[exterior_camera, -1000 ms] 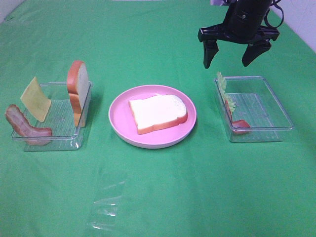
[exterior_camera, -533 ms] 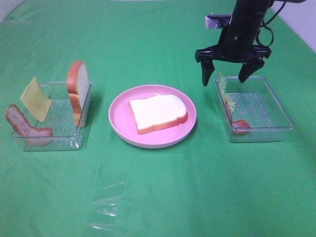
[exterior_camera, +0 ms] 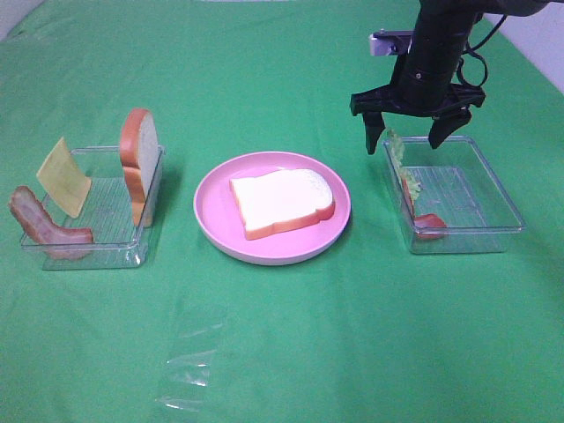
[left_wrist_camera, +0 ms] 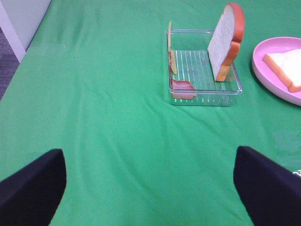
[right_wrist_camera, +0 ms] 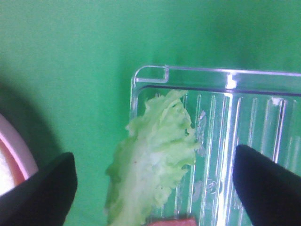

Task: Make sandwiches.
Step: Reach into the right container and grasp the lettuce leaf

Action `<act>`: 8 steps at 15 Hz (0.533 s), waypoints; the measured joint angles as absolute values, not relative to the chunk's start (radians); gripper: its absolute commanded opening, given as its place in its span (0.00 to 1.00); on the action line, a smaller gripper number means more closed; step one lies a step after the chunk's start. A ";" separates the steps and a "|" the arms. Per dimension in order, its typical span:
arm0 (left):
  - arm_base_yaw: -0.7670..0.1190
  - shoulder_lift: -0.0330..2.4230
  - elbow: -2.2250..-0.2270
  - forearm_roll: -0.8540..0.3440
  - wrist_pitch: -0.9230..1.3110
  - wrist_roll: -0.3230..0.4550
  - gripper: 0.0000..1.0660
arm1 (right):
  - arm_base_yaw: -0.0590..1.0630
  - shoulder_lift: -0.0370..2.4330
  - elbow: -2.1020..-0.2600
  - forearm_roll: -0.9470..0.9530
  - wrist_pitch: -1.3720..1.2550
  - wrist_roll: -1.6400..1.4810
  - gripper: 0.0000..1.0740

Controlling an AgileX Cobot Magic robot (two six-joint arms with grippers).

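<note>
Exterior high: seeing black right gripper (exterior_camera: 404,145) hanging at upper right of frame, jaws spread wide, gripping nothing, just above the upper-left corner of the clear rectangular plastic tray (exterior_camera: 495,189) at frame right. Spotting pale green lettuce leaf (exterior_camera: 396,152) standing against that tray's left wall, directly below the tips; red tomato slice (exterior_camera: 429,224) lying near the tray's lower-left corner.

Right wrist: confirming alignment, leaf sitting between the two dark fingers (right_wrist_camera: 40,188), apart from both, partly spilling over the tray rim.

Frame centre: noting round pink plate (exterior_camera: 211,225) carrying one white bread slice with orange-brown crust (exterior_camera: 282,201), flat, nothing stacked on it. Judging the sandwich as base layer only; reading the step in hand as reaching for the lettuce.

Frame left: noting second clear plastic tray (exterior_camera: 97,256) holding an upright bread slice (exterior_camera: 139,163), a yellow cheese square (exterior_camera: 63,176) and a bacon strip (exterior_camera: 44,231), all untouched.

Left wrist: showing left gripper (left_wrist_camera: 150,188) hanging over bare green cloth (left_wrist_camera: 94,117), jaws spread, empty, well apart from that tray.

Next move, judging only: lowering the right gripper slightly, pinching the leaf above the rim without catching the tray wall, lifting clear, carrying toward frame centre, laying it flat on the plated bread. Watching for a floppy leaf slipping out or the light tray getting dragged along.
</note>
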State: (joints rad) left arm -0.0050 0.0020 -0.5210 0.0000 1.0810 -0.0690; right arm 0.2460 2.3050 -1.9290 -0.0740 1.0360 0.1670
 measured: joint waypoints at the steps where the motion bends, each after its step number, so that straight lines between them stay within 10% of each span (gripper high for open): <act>1: -0.005 0.002 -0.521 0.000 1.081 -0.069 0.83 | 0.246 2.305 -1.929 -0.073 1.036 0.167 0.79; 5: -0.005 0.002 -0.521 0.000 1.081 -0.069 0.83 | 0.246 2.305 -1.929 -0.063 1.038 0.167 0.77; 8: -0.005 0.002 -0.521 0.000 1.081 -0.069 0.83 | 0.246 2.305 -1.929 -0.049 1.049 0.167 0.57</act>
State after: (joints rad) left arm -0.0050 0.0020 -0.5210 0.0000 1.0810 -0.0690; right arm 0.2460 2.3050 -1.9290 -0.0490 1.0490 0.1670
